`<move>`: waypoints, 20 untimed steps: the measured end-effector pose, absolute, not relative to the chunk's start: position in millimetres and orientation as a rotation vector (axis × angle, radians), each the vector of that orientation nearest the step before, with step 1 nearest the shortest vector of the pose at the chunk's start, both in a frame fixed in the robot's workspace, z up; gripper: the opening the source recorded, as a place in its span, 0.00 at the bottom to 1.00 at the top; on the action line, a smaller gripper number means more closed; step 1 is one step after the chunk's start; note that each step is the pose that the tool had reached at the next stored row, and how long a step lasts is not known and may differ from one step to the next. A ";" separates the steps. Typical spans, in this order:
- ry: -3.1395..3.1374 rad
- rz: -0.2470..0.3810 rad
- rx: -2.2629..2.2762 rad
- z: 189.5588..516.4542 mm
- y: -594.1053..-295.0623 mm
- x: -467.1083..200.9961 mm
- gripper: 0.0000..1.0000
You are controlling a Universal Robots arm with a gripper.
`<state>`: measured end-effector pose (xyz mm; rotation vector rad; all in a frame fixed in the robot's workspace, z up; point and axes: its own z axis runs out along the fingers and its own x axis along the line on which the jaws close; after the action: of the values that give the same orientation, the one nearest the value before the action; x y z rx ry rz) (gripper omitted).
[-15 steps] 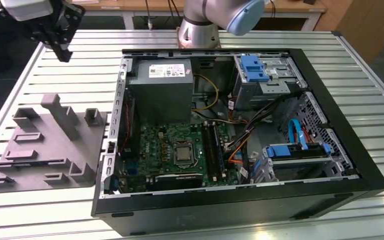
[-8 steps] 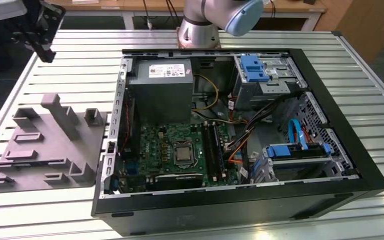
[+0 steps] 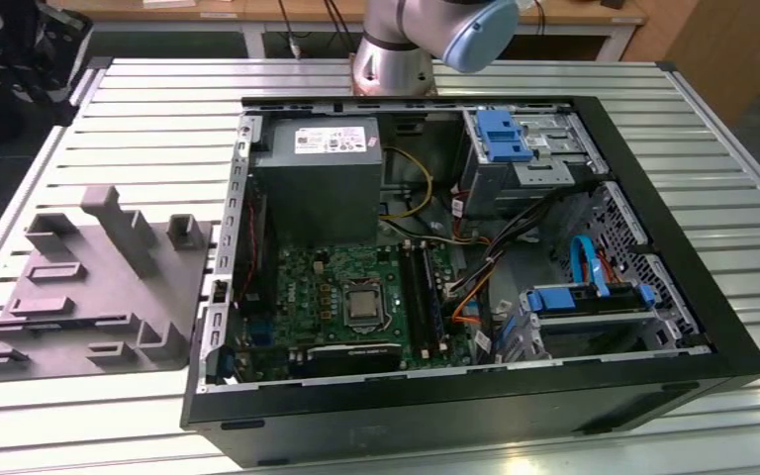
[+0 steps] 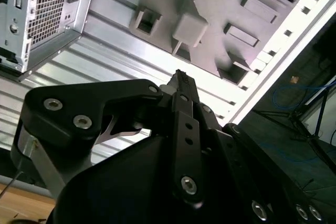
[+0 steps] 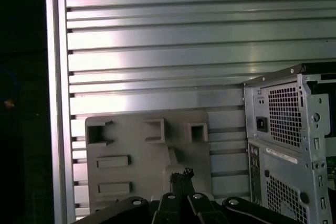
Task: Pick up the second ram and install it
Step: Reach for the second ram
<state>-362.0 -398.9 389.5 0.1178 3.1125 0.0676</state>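
In the exterior view, the open computer case (image 3: 617,139) lay on its side on the slatted table (image 3: 155,99), so that the green motherboard (image 3: 340,277) and its long black memory slots (image 3: 420,287) faced upward, open to reach from above. A grey fixture plate (image 3: 90,297) sat just beside the case, toward the exterior view's left. Its pockets were probably there to keep parts in known spots. The arm (image 3: 407,40) rose from the far edge of the table. Where the second ram lay could not be told, nor whether a stick already sat in the slots.

In the second wrist view, the hand (image 4: 181,77) hung above the fixture plate. Its fingers were drawn together to a narrow tip, and no blue stick could be made out between them.

In the first wrist view, the hand was again closed and apparently holding nothing. It pointed at the plate near its tall post, with the back of the case to one side.
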 end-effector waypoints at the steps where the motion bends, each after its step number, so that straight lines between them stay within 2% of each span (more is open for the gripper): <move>1: 3.113 0.068 0.118 389.1 -398.9 -365.2 0.11; 20: 3.112 0.068 0.118 383.9 -405.5 -380.4 0.11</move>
<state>-380.4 -405.5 383.9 0.1180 3.1125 0.0677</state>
